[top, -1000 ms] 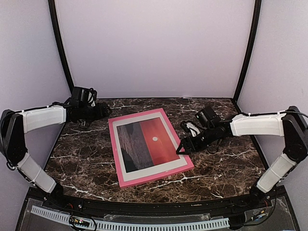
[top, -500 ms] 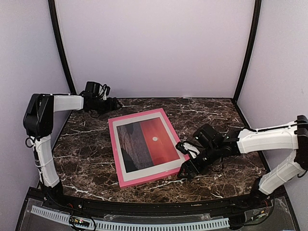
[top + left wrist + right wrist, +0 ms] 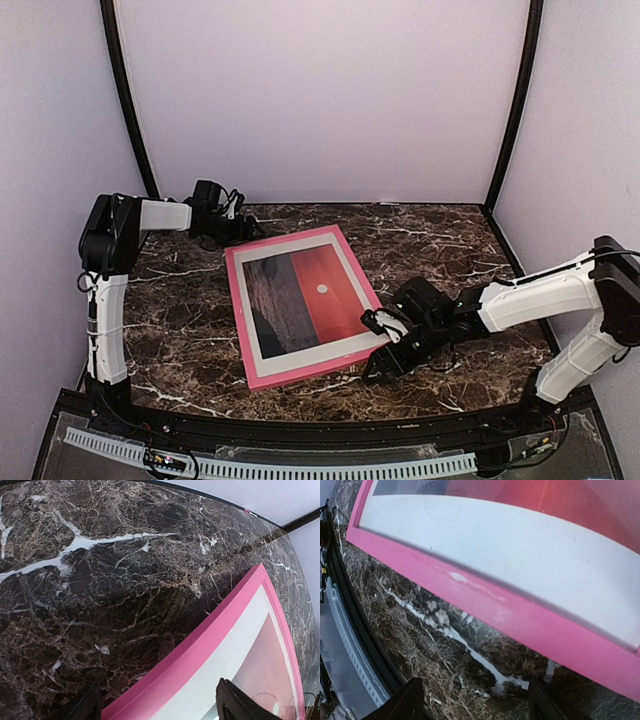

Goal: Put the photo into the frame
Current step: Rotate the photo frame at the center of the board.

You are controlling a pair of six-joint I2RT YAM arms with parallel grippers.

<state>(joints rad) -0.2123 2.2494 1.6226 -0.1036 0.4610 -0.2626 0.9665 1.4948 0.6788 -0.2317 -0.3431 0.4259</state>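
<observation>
The pink frame (image 3: 316,372) lies flat in the middle of the marble table. The photo (image 3: 305,292), a red sunset with a white border, lies inside it, face up. My left gripper (image 3: 247,232) is open, low over the frame's far left corner. In the left wrist view its fingers (image 3: 235,704) straddle the pink rail (image 3: 210,645), with the photo's white border (image 3: 245,662) beside it. My right gripper (image 3: 380,362) is open, just off the frame's near right corner. The right wrist view shows the near rail (image 3: 520,615) and the white border (image 3: 520,550) ahead of the spread fingers (image 3: 405,702).
The marble tabletop (image 3: 170,330) surrounds the frame. A black rim and a grey perforated strip (image 3: 300,468) run along the near edge, also in the right wrist view (image 3: 347,645). Lilac walls and two black posts (image 3: 125,100) enclose the back and sides.
My left gripper has reached right along the back to the frame's far left corner. My right gripper has moved down from the frame's right edge to its near right corner. The frame has not moved.
</observation>
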